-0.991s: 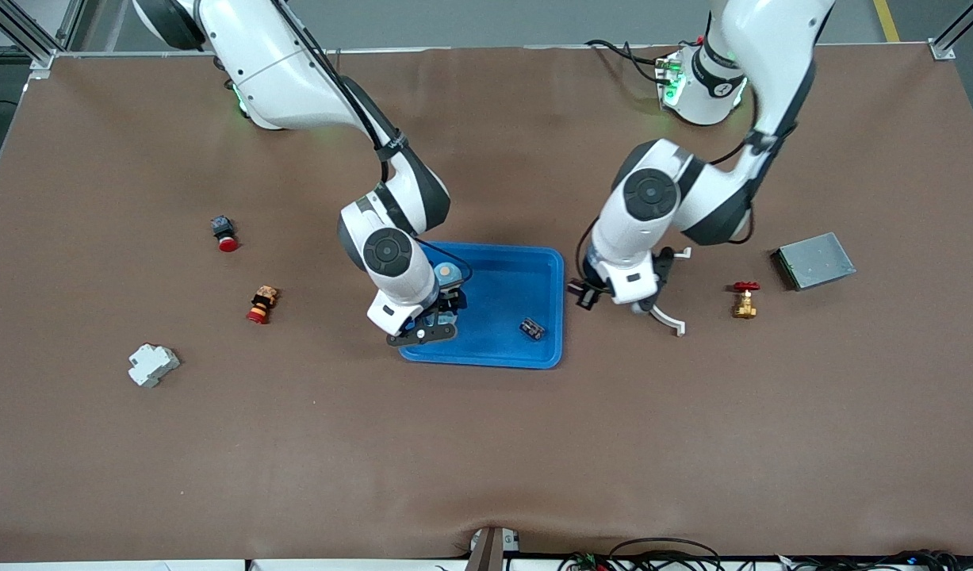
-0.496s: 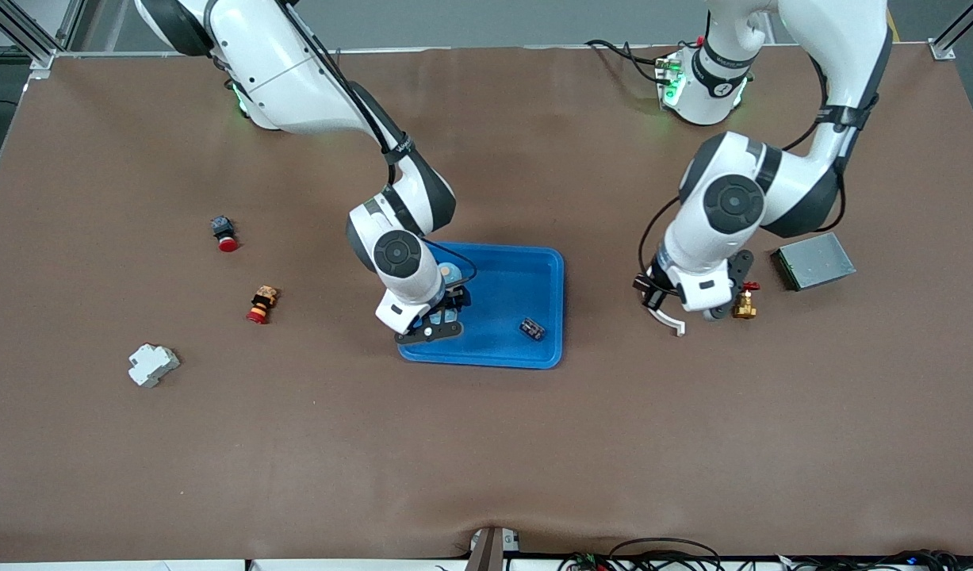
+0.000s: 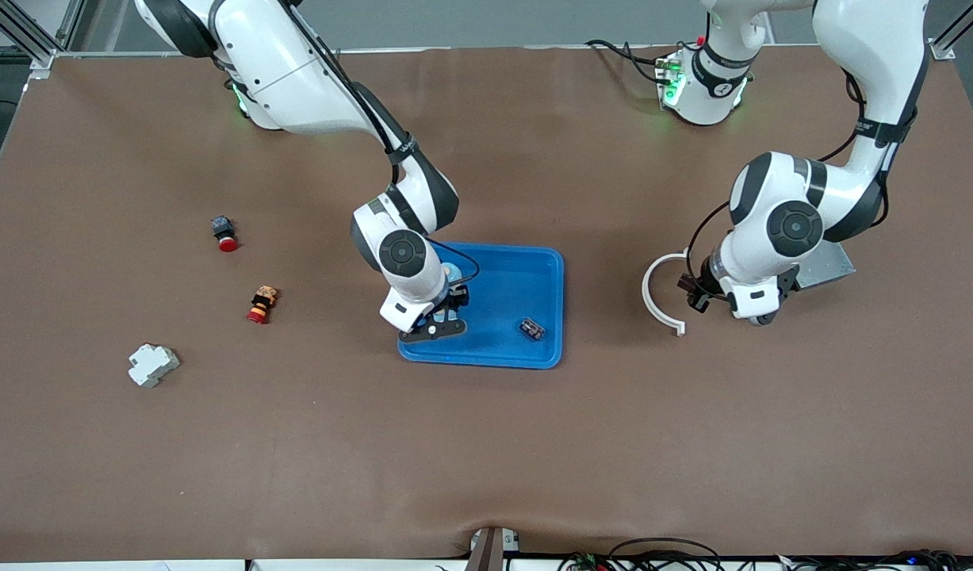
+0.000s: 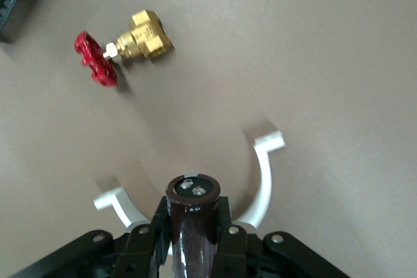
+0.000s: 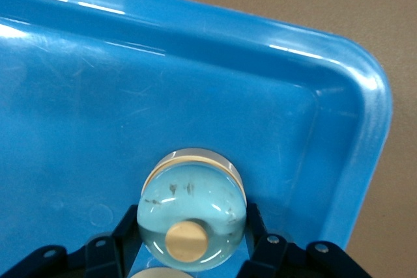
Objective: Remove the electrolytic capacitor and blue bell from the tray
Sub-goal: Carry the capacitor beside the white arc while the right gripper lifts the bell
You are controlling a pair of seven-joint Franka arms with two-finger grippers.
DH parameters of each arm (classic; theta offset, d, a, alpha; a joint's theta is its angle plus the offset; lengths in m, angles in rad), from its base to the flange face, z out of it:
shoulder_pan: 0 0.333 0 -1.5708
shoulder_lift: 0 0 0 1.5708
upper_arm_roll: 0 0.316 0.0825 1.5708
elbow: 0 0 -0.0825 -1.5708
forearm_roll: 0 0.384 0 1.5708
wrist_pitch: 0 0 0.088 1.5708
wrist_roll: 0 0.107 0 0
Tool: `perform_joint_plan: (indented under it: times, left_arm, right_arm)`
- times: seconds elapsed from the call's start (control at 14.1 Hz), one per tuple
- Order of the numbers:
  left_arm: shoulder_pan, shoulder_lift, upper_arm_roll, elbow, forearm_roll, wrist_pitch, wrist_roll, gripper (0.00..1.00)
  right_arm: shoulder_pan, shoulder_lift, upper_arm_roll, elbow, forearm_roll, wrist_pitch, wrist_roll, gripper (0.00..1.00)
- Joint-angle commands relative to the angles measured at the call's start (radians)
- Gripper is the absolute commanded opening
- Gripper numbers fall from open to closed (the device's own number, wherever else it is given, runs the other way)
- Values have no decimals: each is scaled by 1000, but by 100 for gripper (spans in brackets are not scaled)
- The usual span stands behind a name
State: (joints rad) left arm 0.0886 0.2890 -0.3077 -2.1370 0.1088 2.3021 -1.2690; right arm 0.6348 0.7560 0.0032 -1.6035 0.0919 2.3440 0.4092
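Observation:
My left gripper (image 3: 695, 292) is shut on a dark brown cylindrical capacitor (image 4: 193, 208). It holds the capacitor above a white C-shaped clamp (image 3: 655, 292) lying on the brown table between the tray and the left arm's end; the clamp also shows in the left wrist view (image 4: 264, 177). My right gripper (image 3: 445, 316) is low inside the blue tray (image 3: 534, 266), at its corner toward the right arm's end. It is shut on a light blue domed bell (image 5: 192, 208) with a tan knob. The bell also shows in the front view (image 3: 451, 274).
A small dark component (image 3: 532, 328) lies in the tray. A brass valve with a red handwheel (image 4: 124, 47) and a grey metal box (image 3: 833, 260) lie near the left gripper. Two red-capped buttons (image 3: 224, 234) (image 3: 261, 305) and a white breaker (image 3: 152, 364) lie toward the right arm's end.
My left arm has swung away from the tray toward its own end of the table, carrying the capacitor, uncovering the white clamp and covering the valve. My right gripper has barely shifted in the tray.

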Motion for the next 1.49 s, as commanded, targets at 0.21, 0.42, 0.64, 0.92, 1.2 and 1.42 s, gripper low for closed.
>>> perform_joint_plan:
  times: [0.21, 0.42, 0.64, 0.92, 1.2, 1.42]
  left_arm:
    - [68, 64, -10, -34, 17, 75, 51, 0]
    - [76, 122, -11, -6, 15, 92, 48, 0]
    - [77, 124, -11, 5, 8, 92, 48, 20]
    - [66, 122, -13, 48, 2, 83, 30, 100]
    - [50, 125, -77, 152, -34, 25, -102, 100]
    - [-42, 166, -88, 267, -35, -12, -231, 100]
  right_arm:
    - [6, 0, -3, 60, 8, -26, -4, 19]
    - [-6, -39, -2, 99, 8, -139, -12, 20]
    - [-48, -118, -3, 132, 8, -291, -122, 20]
    - [-191, -214, -6, 119, 8, -455, -503, 20]
    - [-335, -274, -12, 87, -9, -546, -835, 20]
    - [-449, -294, -14, 12, -9, -545, -1064, 20]
